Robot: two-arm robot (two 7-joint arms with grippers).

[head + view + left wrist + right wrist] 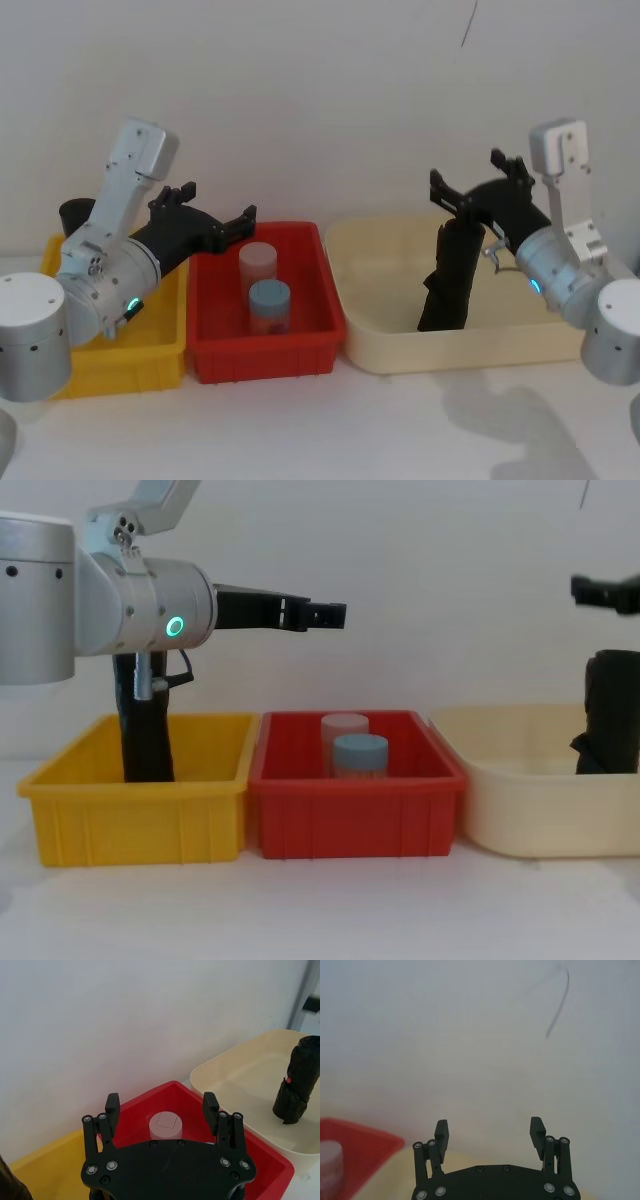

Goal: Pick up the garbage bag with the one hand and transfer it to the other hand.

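Note:
A black garbage bag (450, 275) roll stands upright in the cream bin (460, 350); it also shows in the left wrist view (297, 1085) and chest view (608, 715). My right gripper (465, 170) hovers just above its top, open, with nothing between its fingers (442, 1132). A second, matching black roll (143, 720) stands in the yellow bin (130, 805), partly hidden behind my left arm. My left gripper (217, 200) is open and empty, held above the edge between the yellow and red bins (161, 1100), reaching forward.
The red bin (270, 358) in the middle holds a blue-capped jar (269, 305) and a white-capped jar (257, 262). The three bins stand side by side against a white wall. Bare white table lies in front of them.

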